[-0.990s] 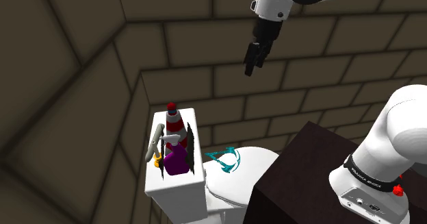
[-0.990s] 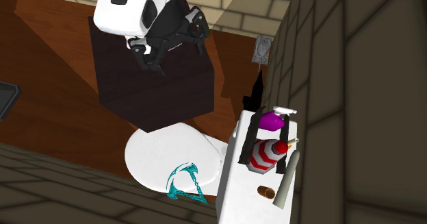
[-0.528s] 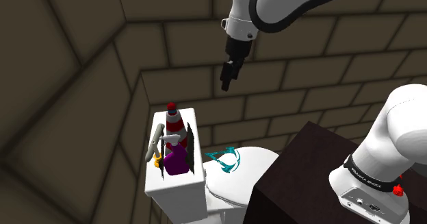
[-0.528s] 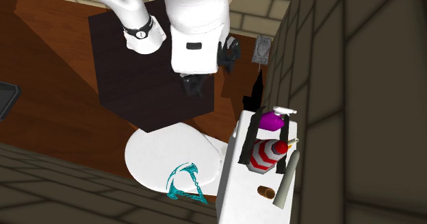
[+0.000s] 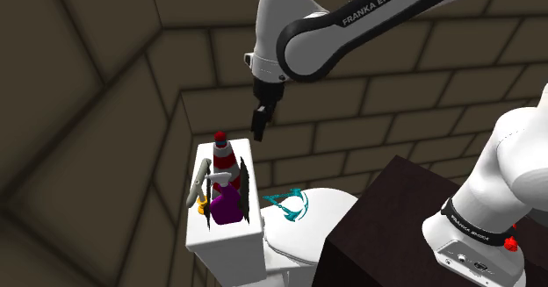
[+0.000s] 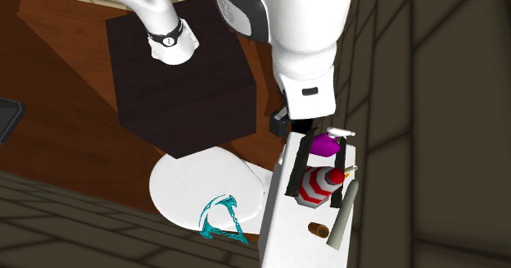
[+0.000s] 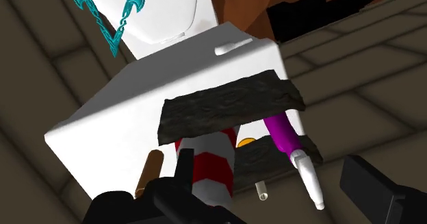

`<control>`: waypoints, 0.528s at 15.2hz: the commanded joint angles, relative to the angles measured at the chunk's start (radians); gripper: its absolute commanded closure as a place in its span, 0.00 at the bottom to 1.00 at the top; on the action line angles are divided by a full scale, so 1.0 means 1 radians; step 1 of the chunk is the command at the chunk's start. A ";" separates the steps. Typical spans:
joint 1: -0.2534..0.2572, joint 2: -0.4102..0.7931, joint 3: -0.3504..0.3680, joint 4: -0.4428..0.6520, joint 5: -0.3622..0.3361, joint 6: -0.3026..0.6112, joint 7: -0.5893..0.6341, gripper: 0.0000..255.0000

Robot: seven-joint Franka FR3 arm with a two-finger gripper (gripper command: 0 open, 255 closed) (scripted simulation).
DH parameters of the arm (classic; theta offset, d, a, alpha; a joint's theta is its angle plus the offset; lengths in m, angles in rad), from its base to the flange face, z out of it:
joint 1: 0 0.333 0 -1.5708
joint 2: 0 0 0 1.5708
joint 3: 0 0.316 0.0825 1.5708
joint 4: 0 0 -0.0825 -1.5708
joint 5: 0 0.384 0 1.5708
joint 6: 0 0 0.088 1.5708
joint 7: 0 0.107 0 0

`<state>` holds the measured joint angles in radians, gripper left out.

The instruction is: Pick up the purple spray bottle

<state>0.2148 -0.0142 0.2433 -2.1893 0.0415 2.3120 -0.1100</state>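
Here, at the shoulder view's left, a grey tube (image 5: 201, 180) lies along the far edge of the white toilet tank (image 5: 230, 241). Just beside it, between two dark slabs (image 5: 243, 184) set on the tank top, is the purple spray bottle (image 5: 225, 206). It is at the end of the tank nearer the camera, next to a red-and-white striped bottle (image 5: 222, 156). In the wrist view the purple bottle's white nozzle pokes out past the slabs.

Further right and higher, the tool (image 5: 261, 123) hangs in the air above the tank, pointing down, well apart from the bottle. The wrist view shows its two fingers standing apart with nothing between them. To the right again, a teal ornament (image 5: 288, 203) rests on the toilet lid (image 5: 320, 208), and the dark stand (image 5: 386, 215) fills the lower right.

I judge this to be the approach step, with no grasp begun. The next move calls for lowering the tool toward the near end of the tank and lining the fingers across the purple body. It must avoid both the slabs and the striped bottle, which crowd the bottle closely.
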 commanded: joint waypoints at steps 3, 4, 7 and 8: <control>0.031 0.133 0.027 0.085 -0.061 0.047 -0.003 0.00; 0.040 0.166 0.032 0.107 -0.079 0.057 -0.002 0.00; 0.072 0.267 0.042 0.179 -0.133 0.082 0.000 0.00; 0.084 0.300 0.044 0.205 -0.151 0.088 0.001 0.00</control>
<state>0.2892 0.2517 0.2848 -2.0041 -0.0907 2.3864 -0.1075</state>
